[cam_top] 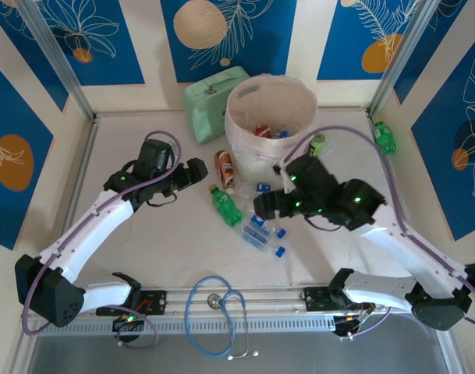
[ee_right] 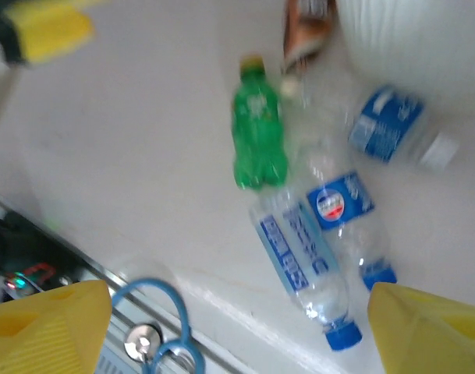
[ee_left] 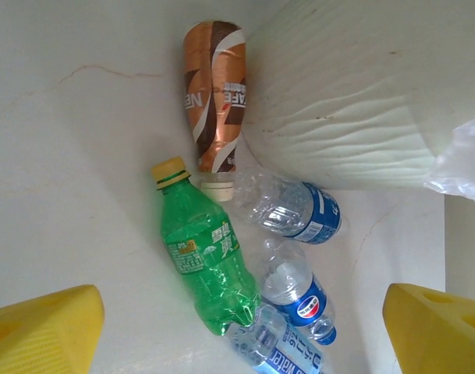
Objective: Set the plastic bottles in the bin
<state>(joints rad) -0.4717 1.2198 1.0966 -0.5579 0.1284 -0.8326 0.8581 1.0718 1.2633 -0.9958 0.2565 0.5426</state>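
Seen from the top external camera, the bin (cam_top: 270,117) stands at the far middle of the bench (cam_top: 143,241), and red- and blue-labelled plastic bottles (cam_top: 268,131) are seen inside it. A brown-labelled bottle (cam_top: 224,169) lies against the bin's near-left foot. A green soda bottle (cam_top: 225,206) and three clear blue-labelled bottles (cam_top: 264,234) are spread just in front of the bin. Another green bottle (cam_top: 384,136) lies well to the bin's right, and a dark-green can (cam_top: 319,144) stands beside its right wall. A mint-green case (cam_top: 210,101) touches the bin's left side. A stethoscope (cam_top: 218,315) lies at the bench's near edge, well in front of the bin.

In the left wrist view, the left fingers (ee_left: 42,331) are spread wide with nothing held. Between them the brown-labelled bottle is seen lying along the bin wall (ee_left: 354,101), with the green soda bottle (ee_left: 202,257) and the clear bottles (ee_left: 295,209) close by it.

The right wrist view is blurred. The right fingers (ee_right: 428,327) are also spread wide and hold nothing, above the green bottle and the clear bottles in front of the bin.
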